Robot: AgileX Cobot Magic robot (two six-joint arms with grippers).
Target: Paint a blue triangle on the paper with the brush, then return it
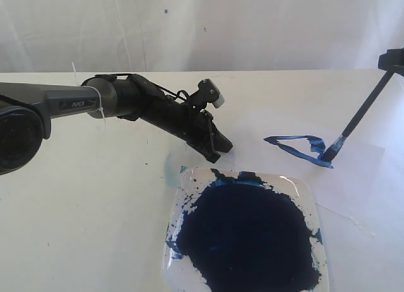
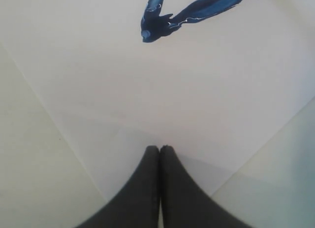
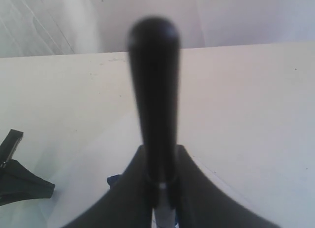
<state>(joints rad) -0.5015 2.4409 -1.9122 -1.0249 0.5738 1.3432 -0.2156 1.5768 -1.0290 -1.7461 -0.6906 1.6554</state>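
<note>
White table (image 1: 82, 197) bears the paper (image 1: 284, 125) right of centre; right gripper (image 3: 160, 156) clamps the brush (image 1: 360, 118), tip finishing the blue triangle (image 1: 297, 146); left gripper (image 2: 159, 151), fingers together, pins the sheet. Next likely: lift, return it

The paper (image 1: 252, 125) lies on the bench (image 1: 95, 191) behind the dish (image 1: 309, 191); the triangle (image 1: 297, 145) sits on it, the brush (image 1: 360, 118) touching its right end, the left tool (image 1: 218, 152) at the paper's left corner

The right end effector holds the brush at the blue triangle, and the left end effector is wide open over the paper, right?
No, the left end effector is shut over the paper, fingers together, as the left wrist view shows. The right end effector does hold the brush at the blue triangle.
</note>
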